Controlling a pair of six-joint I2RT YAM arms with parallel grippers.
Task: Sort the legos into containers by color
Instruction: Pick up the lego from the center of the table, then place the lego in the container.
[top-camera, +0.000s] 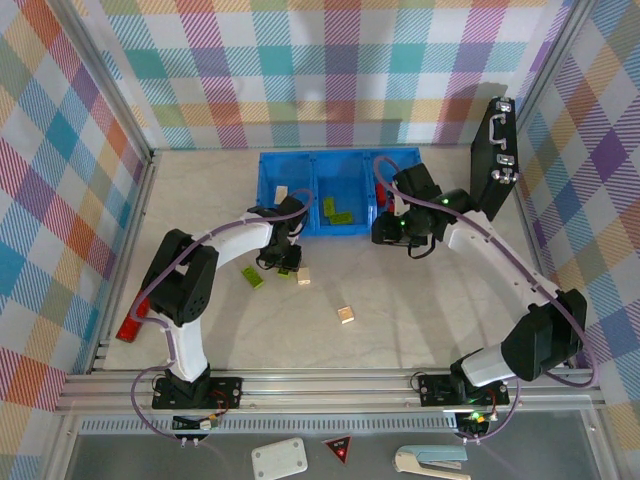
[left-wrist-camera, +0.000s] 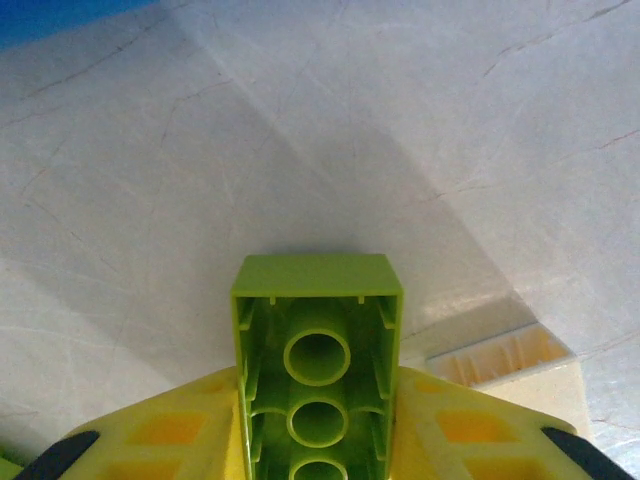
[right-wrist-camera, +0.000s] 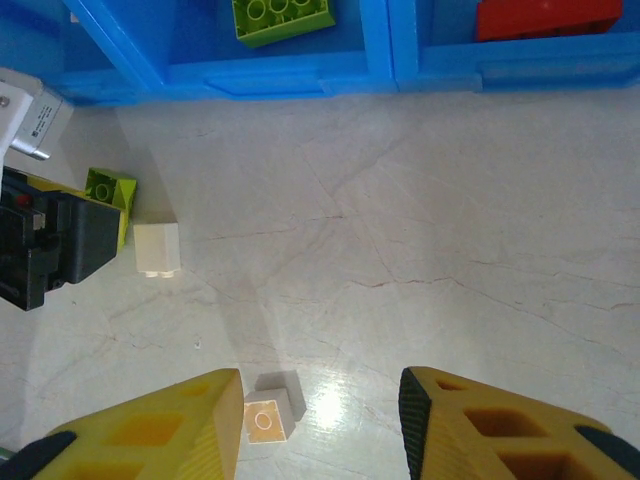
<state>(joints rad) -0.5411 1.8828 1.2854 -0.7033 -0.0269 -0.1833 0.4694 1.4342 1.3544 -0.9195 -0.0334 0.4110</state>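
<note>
Roughly halfway, I'd say. The blue tray (top-camera: 295, 170) already has a tan brick (top-camera: 282, 192) in its left compartment, green ones (top-camera: 338, 208) in the middle and a red one (right-wrist-camera: 545, 15) on the right. The left gripper (left-wrist-camera: 318, 440) is pinching a lime brick (left-wrist-camera: 318, 300) above the table (not at the tray yet). The right gripper (right-wrist-camera: 320, 430) is spread and empty, with a small tan brick (right-wrist-camera: 270, 415) on the table below. Another tan one (right-wrist-camera: 157, 248) and a loose green brick (top-camera: 252, 277) are still unsorted.
</note>
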